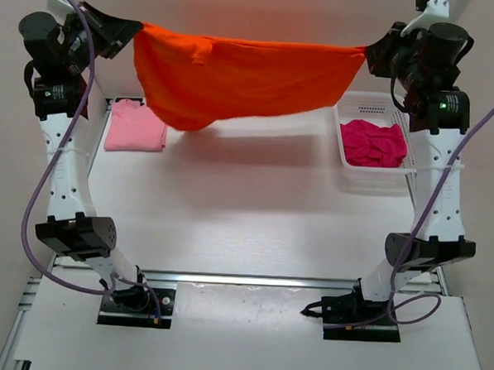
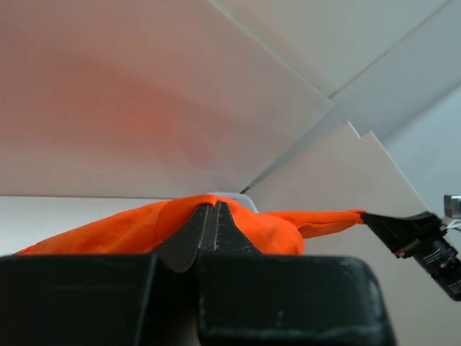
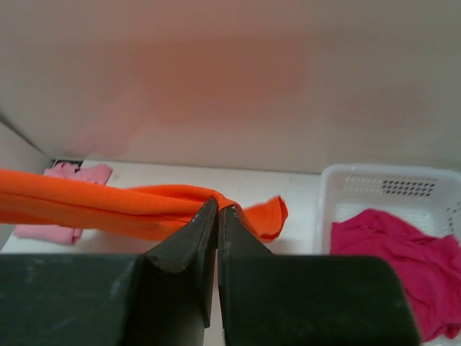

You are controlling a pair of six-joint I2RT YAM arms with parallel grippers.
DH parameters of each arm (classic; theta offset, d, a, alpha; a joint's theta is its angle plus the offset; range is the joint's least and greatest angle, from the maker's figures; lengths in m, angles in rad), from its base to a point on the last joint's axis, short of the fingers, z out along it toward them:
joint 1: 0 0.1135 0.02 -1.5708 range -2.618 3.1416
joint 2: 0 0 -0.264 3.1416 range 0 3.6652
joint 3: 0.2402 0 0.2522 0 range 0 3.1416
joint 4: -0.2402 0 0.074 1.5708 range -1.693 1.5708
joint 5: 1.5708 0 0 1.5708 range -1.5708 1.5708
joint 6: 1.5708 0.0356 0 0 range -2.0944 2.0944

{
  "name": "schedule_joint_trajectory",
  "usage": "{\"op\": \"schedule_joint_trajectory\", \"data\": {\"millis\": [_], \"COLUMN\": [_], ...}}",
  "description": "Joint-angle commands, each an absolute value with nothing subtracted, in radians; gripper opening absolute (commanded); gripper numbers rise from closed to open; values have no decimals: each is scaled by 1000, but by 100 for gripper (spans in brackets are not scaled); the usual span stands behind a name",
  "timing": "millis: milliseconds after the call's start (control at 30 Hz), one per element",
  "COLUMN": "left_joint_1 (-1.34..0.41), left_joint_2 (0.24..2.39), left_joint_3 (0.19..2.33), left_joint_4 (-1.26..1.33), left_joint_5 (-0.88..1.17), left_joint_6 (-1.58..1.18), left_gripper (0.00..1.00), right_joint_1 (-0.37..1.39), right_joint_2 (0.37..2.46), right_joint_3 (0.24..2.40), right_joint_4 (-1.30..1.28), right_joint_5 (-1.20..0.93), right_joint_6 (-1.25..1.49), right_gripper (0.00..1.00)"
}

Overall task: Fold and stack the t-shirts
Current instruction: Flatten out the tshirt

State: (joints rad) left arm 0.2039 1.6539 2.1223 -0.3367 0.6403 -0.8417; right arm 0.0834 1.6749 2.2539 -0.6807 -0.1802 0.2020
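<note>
The bright orange t-shirt (image 1: 244, 81) hangs stretched in the air between both grippers, above the far part of the table. My left gripper (image 1: 132, 31) is shut on its left end (image 2: 144, 227). My right gripper (image 1: 372, 52) is shut on its right end (image 3: 144, 205). The light pink t-shirt (image 1: 136, 126) lies folded at the far left of the table, also in the right wrist view (image 3: 68, 180). The deep magenta t-shirt (image 1: 373, 142) lies crumpled in the white mesh basket (image 1: 375, 105), also in the right wrist view (image 3: 403, 267).
The white basket (image 3: 382, 184) stands at the far right of the white table (image 1: 253, 218). A white wall stands close behind the table. Both arms reach up along the table's left and right sides.
</note>
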Motion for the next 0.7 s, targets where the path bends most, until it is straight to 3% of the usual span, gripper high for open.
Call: {"op": "schedule_joint_trajectory", "data": {"millis": [0,67,267,367,500,667], "left_joint_1": [137,71,-44,-86,-146,-40], "left_joint_2": [1617,1583,1254,1149,1071,1043], "left_joint_3": [2027,1909,1061,797,635,546], "left_joint_4": [-331,-356,-187,-167,-282,-366], "left_joint_5": [675,641,422,387,241,251], "left_joint_6": [-796,-708,-640,-626,-546,-494], "left_gripper": [0,0,0,0,0,0], "right_joint_1": [78,71,40,54,16,-25], "right_joint_2": [1643,1609,1424,1362,1281,1262], "right_joint_3": [2174,2029,1342,1116,876,693], "right_joint_4": [-667,-615,-417,-408,-391,-397], "right_joint_5": [-166,-166,-250,-197,-178,-187], "right_joint_6": [154,141,202,227,287,325], "right_gripper": [0,1,0,0,0,1]}}
